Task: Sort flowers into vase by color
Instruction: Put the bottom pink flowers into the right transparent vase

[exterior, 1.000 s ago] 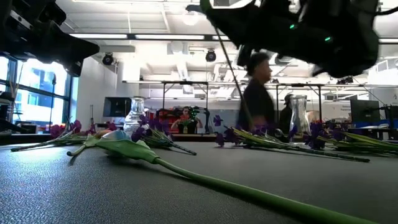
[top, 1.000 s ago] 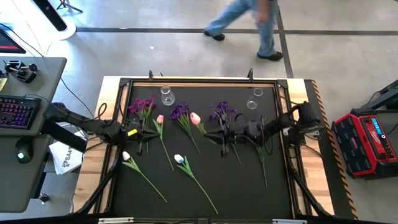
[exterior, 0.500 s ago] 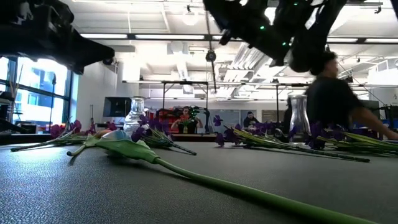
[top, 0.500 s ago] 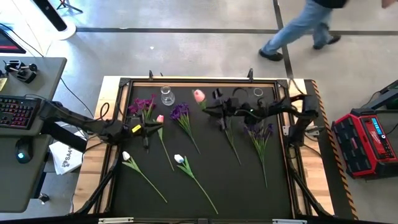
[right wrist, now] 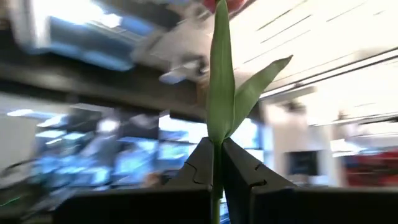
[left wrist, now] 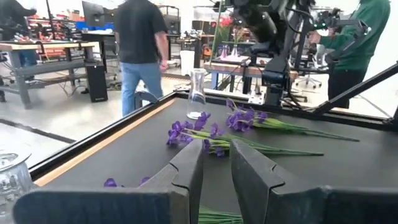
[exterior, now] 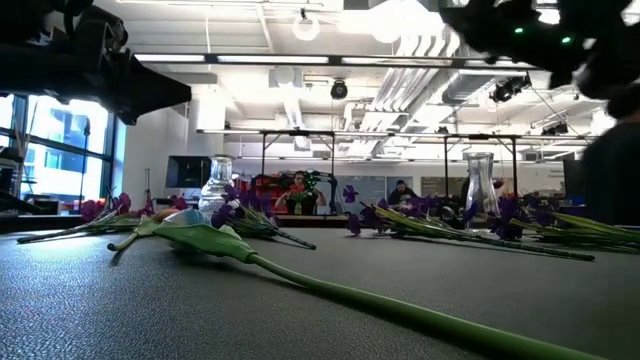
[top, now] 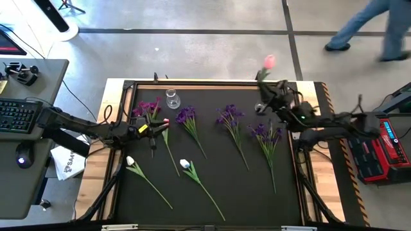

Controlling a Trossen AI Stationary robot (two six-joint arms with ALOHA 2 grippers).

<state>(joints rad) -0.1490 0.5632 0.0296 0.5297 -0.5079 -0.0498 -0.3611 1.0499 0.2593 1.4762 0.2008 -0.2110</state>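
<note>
1. Bright, even light falls from ceiling lamps (exterior: 305, 22) overhead; my table (top: 212, 167) shows only soft shadows.
2. Behind my right pincer (right wrist: 216, 163) the room smears into streaks; the stem (right wrist: 219, 81) it grips stays sharp.
3. Beyond my left pincer (left wrist: 214, 163) windows glare white.
4. Low down, the nearest flower (exterior: 200, 238) looks soft.

Black table (top: 218, 186) with scattered flowers (top: 231, 122) and two glass vases (top: 172, 99).

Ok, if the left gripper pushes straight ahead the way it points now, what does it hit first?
Probably the green stem lying just past the open left gripper, then the purple flower cluster beyond it; depth is hard to judge.
</note>
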